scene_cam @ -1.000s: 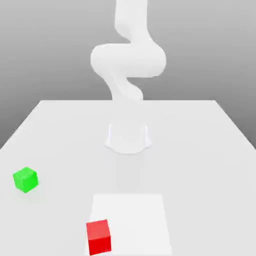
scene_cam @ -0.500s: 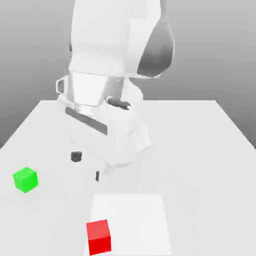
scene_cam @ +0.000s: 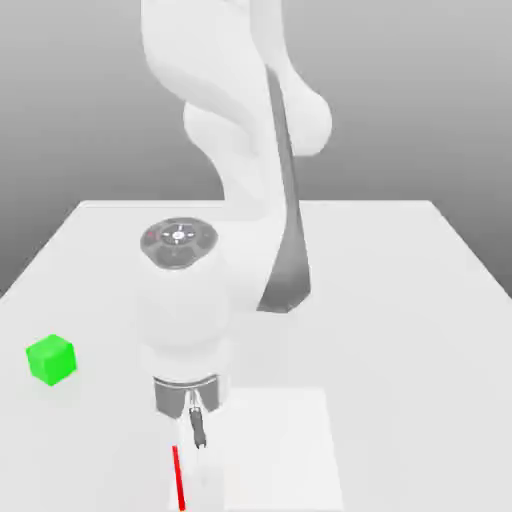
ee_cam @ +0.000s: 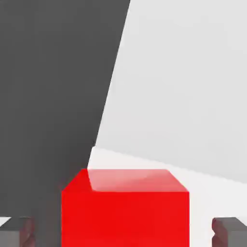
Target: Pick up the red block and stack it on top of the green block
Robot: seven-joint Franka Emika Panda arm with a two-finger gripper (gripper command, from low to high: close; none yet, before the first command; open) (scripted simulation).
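The red block (ee_cam: 125,207) lies between my two fingertips in the hand view, with a narrow gap showing on each side of it. In the exterior view my hand hangs straight down over it, so just a thin strip of the red block (scene_cam: 178,478) shows near the front edge. My gripper (scene_cam: 192,442) (ee_cam: 123,232) stands open around the block, low over the table. The green block (scene_cam: 50,360) sits alone on the table at the exterior view's left, well apart from the hand.
The white table (scene_cam: 400,300) carries a brighter white square patch (scene_cam: 285,440) at the front, where the red block rests on its corner. The arm's base and links (scene_cam: 250,150) rise behind my hand at mid-table.
The arm has swung from upright at the back down and forward, and now hangs over the red block. The fingers are still wide apart, now one on each side of the block.
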